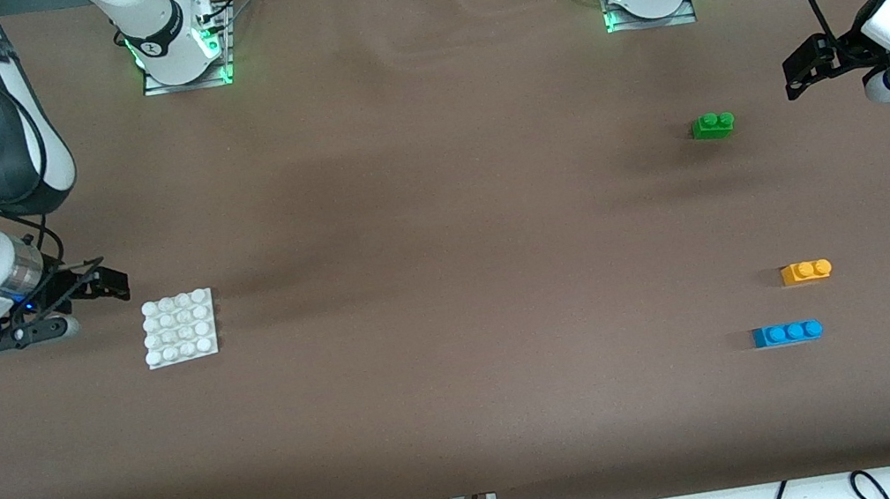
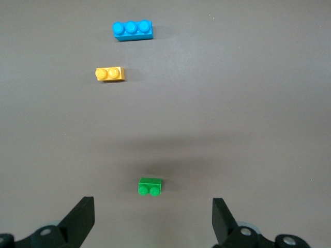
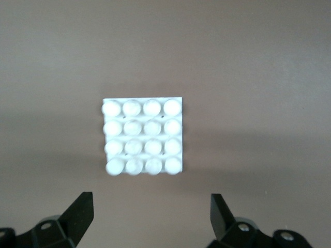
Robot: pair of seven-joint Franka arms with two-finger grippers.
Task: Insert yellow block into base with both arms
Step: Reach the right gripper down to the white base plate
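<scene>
No legible text, labels, brands or numbers on any surface in view (a small dark emblem sits on each arm base (image 1: 155, 44), too small to make out).

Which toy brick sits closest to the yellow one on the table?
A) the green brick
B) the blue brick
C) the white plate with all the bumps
B: the blue three-stud brick lies right beside the yellow block, just nearer the front camera, while the green brick sits well farther away and the white base is at the right arm's end of the table.
</scene>
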